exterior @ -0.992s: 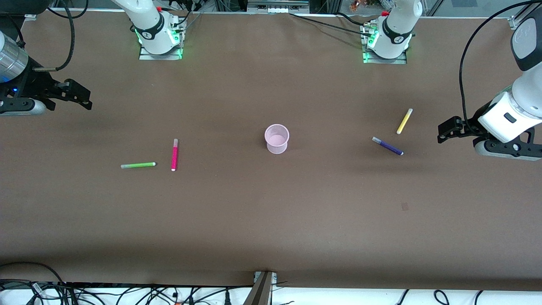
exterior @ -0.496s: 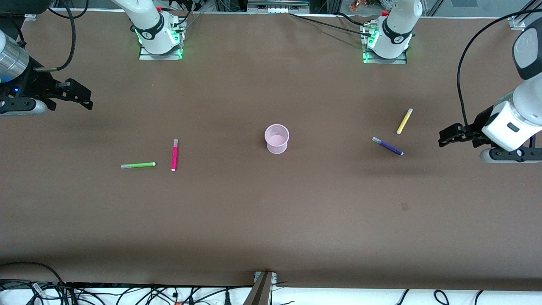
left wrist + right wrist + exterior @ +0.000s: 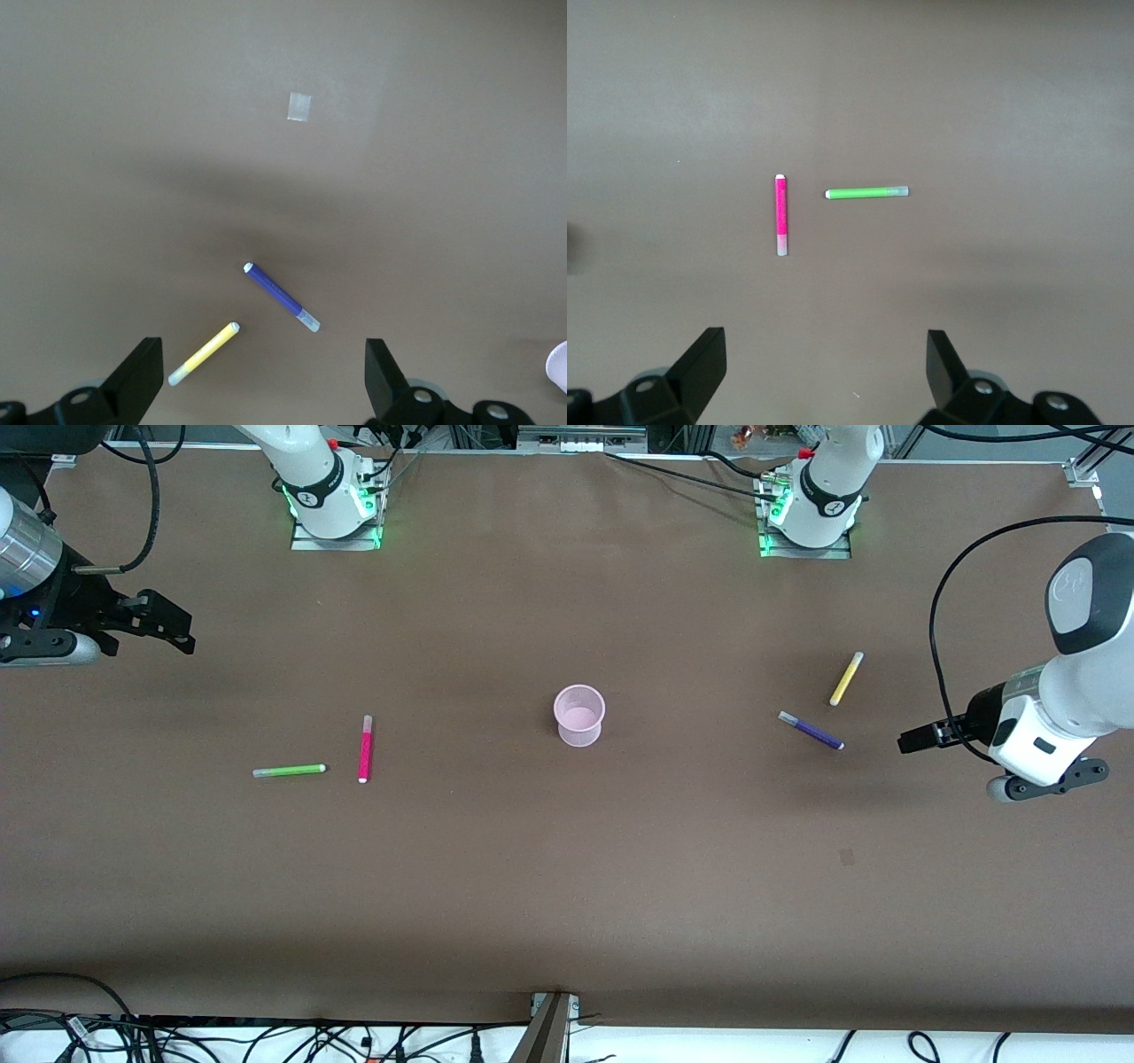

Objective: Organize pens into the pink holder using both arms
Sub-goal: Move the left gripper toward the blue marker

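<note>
The pink holder (image 3: 579, 715) stands upright mid-table. A yellow pen (image 3: 846, 678) and a dark purple pen (image 3: 811, 731) lie toward the left arm's end; both show in the left wrist view, yellow (image 3: 205, 352) and purple (image 3: 282, 297). A magenta pen (image 3: 365, 748) and a green pen (image 3: 289, 771) lie toward the right arm's end and show in the right wrist view, magenta (image 3: 780, 227) and green (image 3: 866, 192). My left gripper (image 3: 912, 740) is open and empty, in the air beside the purple pen. My right gripper (image 3: 173, 631) is open and empty, in the air apart from its pens.
A small pale patch (image 3: 847, 856) marks the brown table cover nearer the front camera than the purple pen. Cables hang along the table's front edge (image 3: 266, 1036). The arm bases (image 3: 332, 505) stand along the table's back edge.
My left arm has swung its wrist down and toward the purple pen, with the gripper turning. The right arm and all pens have stayed still.
</note>
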You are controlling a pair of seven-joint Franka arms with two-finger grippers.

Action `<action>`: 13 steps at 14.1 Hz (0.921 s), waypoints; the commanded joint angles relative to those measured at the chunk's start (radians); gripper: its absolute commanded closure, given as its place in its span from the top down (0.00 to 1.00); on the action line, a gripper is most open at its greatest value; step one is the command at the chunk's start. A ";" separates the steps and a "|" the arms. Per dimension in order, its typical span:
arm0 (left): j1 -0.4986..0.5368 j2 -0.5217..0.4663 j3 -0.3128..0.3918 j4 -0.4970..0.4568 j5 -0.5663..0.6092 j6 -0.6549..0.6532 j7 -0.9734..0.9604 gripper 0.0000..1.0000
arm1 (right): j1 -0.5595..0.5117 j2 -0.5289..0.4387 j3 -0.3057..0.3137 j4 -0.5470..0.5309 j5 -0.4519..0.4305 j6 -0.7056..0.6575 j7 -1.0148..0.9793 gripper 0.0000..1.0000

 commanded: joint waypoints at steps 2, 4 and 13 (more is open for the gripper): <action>0.039 -0.023 -0.006 -0.069 -0.018 0.016 -0.183 1.00 | 0.005 0.003 0.001 0.013 -0.005 -0.015 0.006 1.00; 0.039 -0.037 -0.009 -0.118 -0.018 0.052 -0.347 1.00 | 0.005 0.003 0.001 0.013 -0.004 -0.015 0.004 1.00; 0.049 -0.086 -0.014 -0.352 -0.019 0.215 -0.288 1.00 | 0.005 0.003 -0.001 0.013 -0.002 -0.013 -0.004 1.00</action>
